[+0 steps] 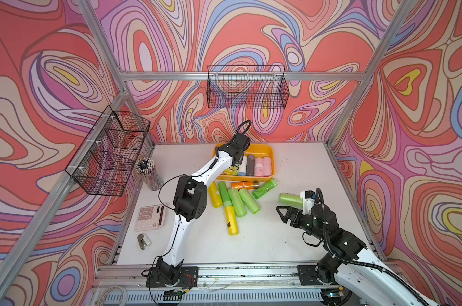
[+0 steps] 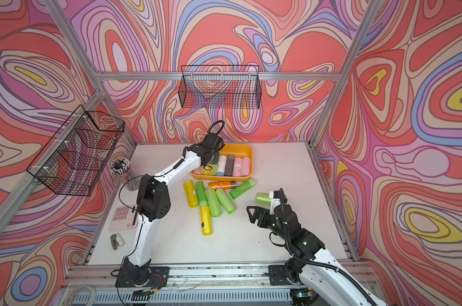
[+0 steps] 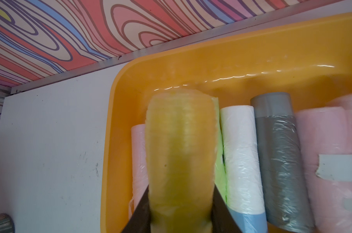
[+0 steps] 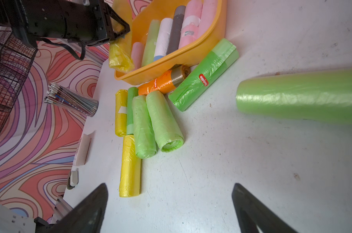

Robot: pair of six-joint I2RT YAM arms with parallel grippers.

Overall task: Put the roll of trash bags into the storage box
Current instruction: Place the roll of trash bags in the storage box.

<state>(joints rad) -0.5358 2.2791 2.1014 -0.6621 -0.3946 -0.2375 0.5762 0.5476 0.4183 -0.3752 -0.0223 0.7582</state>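
Left gripper [image 3: 181, 186] clamps yellow roll [image 3: 179, 131] over storage box [image 3: 211, 66], 12 o'clock, arm extended. Right gripper [image 4: 169, 184] fully open, 4 o'clock.

Both arms are white with chunky black joints and black bases, the left arm [image 1: 175, 233] has thin black wires, the right arm [image 1: 367, 283] has a fat ribbed black hose and tiny green lights, and the right gripper [image 4: 169, 185] has 2 pointy black fingers.
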